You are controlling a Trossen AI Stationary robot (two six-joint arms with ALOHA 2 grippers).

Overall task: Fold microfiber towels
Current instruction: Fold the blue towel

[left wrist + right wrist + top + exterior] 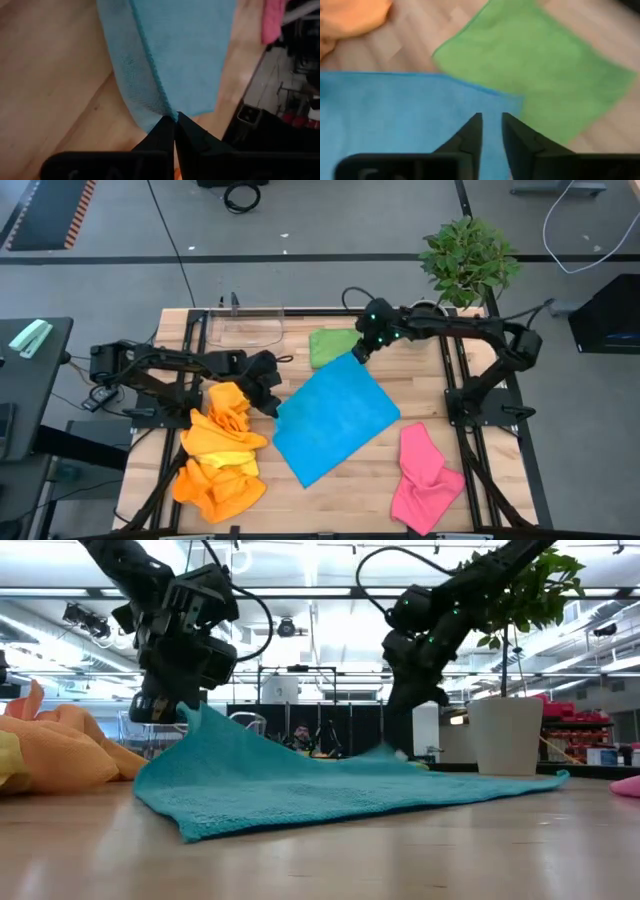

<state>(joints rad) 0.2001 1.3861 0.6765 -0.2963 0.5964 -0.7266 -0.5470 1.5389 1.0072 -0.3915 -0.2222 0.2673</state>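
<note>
Blue towel (335, 420) spread mid-table, my left gripper (271, 404) pinching its corner.

From above, my right gripper (358, 352) sits over the far corner beside the green towel (330, 345); orange towels (222, 452) and a pink towel (424, 475) flank. Low view: the corner hangs lifted. Left wrist: fingers clamp cloth. Right wrist: fingers slightly parted above blue, holding nothing; green towel blurred.
</note>
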